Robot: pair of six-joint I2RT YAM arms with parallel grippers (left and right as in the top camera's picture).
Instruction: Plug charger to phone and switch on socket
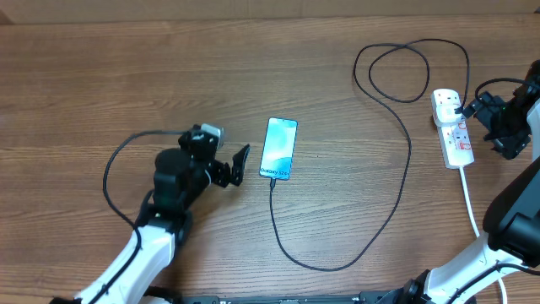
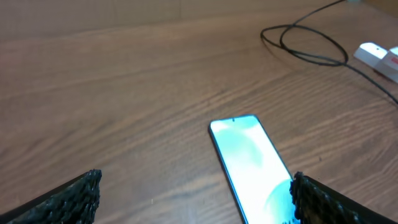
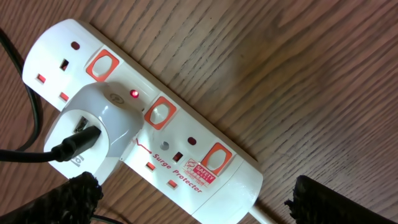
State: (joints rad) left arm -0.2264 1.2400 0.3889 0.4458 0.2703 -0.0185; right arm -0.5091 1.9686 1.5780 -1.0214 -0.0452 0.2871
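Socket [image 3: 180, 124] lamp [image 3: 134, 94] red close up, charger [image 1: 410, 150] meeting phone [image 1: 279, 149] overhead

Even soft light; faint shadows; phone [image 2: 252, 162] screen washed out; overhead slightly soft, perhaps compression.

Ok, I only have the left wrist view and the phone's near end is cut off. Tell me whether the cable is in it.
Observer: Overhead, the charger cable meets the lower edge of the phone. It looks plugged in.
Operator: Now report the other end.
Observer: The right wrist view shows it running into a white adapter seated in the socket.
Operator: Check for power.
Observer: A small red light glows on the strip beside that adapter.
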